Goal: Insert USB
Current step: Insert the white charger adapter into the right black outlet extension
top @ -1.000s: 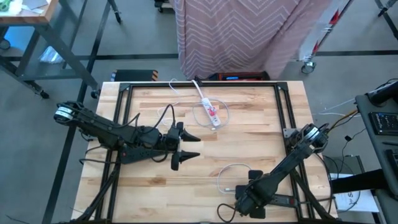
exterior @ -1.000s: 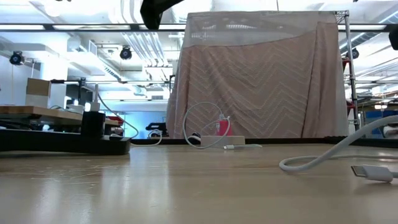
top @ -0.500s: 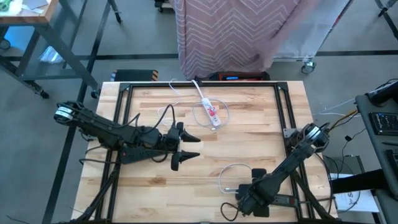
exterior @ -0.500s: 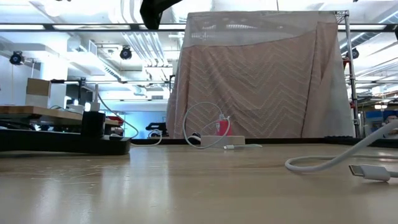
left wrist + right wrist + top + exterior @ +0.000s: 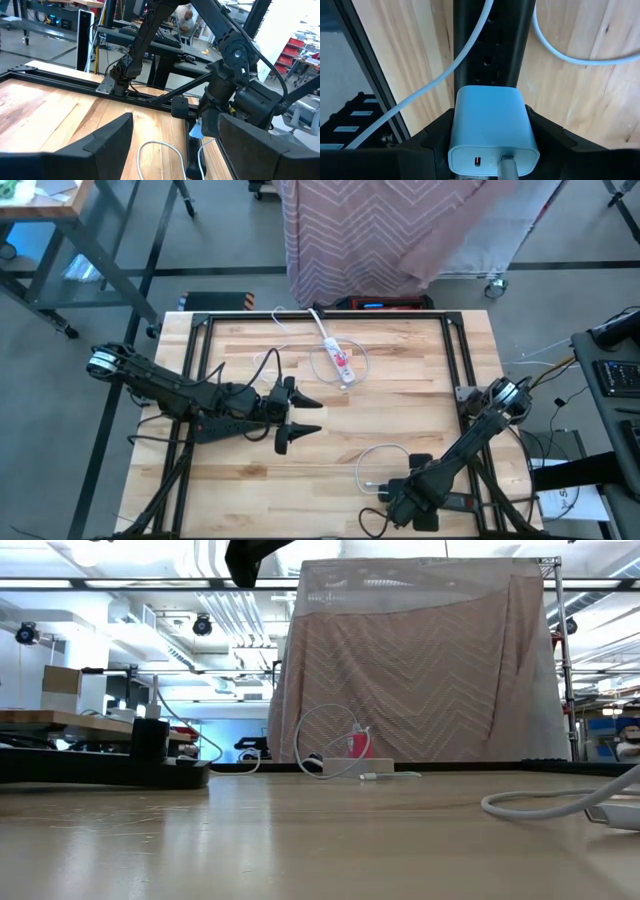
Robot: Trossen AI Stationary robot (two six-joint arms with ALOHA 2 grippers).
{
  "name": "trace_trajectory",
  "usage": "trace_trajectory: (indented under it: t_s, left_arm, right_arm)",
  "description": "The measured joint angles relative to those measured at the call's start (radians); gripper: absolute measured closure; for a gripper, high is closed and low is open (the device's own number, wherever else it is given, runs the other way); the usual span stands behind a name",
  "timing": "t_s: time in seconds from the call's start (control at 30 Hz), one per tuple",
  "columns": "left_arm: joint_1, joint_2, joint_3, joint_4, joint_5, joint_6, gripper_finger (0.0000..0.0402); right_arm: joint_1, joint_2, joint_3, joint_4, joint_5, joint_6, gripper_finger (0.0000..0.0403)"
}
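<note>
Right gripper (image 5: 490,150) clamps the charger (image 5: 492,127), cable (image 5: 580,55) already plugged in. Left gripper (image 5: 300,420) waits, jaws wide, empty. Next, seat the charger in the strip (image 5: 492,42).

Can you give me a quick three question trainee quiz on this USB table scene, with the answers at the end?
1. True or false: the right gripper is shut on the white charger block.
2. How do the jaws of the left gripper stand: A open, B shut on a cable, C hidden?
3. Fill in: the white power strip lies near the table's ___ edge in the high view.

Key: 1 true. 2 A. 3 far.
</note>
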Motion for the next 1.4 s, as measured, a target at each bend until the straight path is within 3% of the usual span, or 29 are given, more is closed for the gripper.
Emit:
trace_trajectory:
  t_s: [0.43, 0.93, 1.4]
  left_arm:
    - [-0.002, 0.000, 0.000, -0.001, 0.003, 0.006, 0.0119]
    - [-0.011, -0.010, 0.004, -0.005, 0.090, 0.024, 0.0127]
    - [-0.016, -0.021, 0.005, -0.005, 0.108, 0.037, 0.0097]
  right_arm:
    - [0.000, 0.008, 0.001, 0.048, 0.023, -0.007, 0.0223]
    - [-0.003, 0.049, -0.046, 0.108, 0.020, -0.026, 0.0223]
    - [-0.017, 0.045, -0.078, 0.160, 0.038, -0.017, 0.0223]
